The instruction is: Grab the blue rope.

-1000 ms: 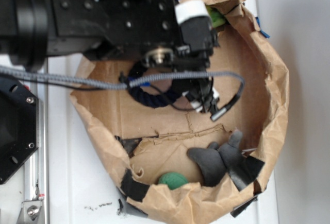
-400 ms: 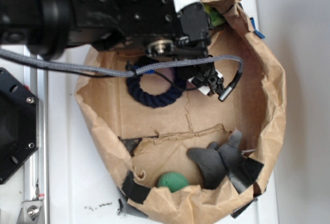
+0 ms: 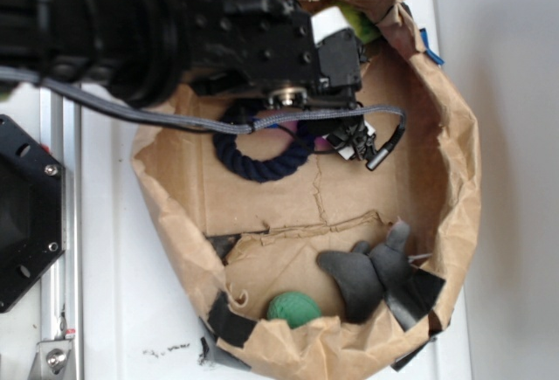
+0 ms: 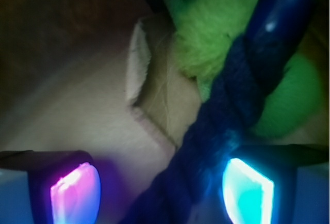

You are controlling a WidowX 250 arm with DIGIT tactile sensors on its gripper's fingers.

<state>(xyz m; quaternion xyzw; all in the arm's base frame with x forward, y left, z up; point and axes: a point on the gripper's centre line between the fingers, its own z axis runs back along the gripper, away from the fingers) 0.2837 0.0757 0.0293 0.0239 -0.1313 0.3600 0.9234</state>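
Currently the end effector is spread, with the blue rope running diagonally between its lit pads but sitting hard against the cyan-lit side; nothing is pinched yet. In the exterior view the blue rope is seen curled on the floor of the brown paper-lined basket, toward its far edge, half hidden under the arm and the grey cable. A green fuzzy thing lies just behind the rope and should be kept out of the pinch. The rope would best be centred between the pads before closing, so a small sideways shift toward the cyan side is advised. The close should be made low on the twisted strands, since an off-centre pinch is likely to roll the rope out. Whether the pads touch the paper floor cannot be told.
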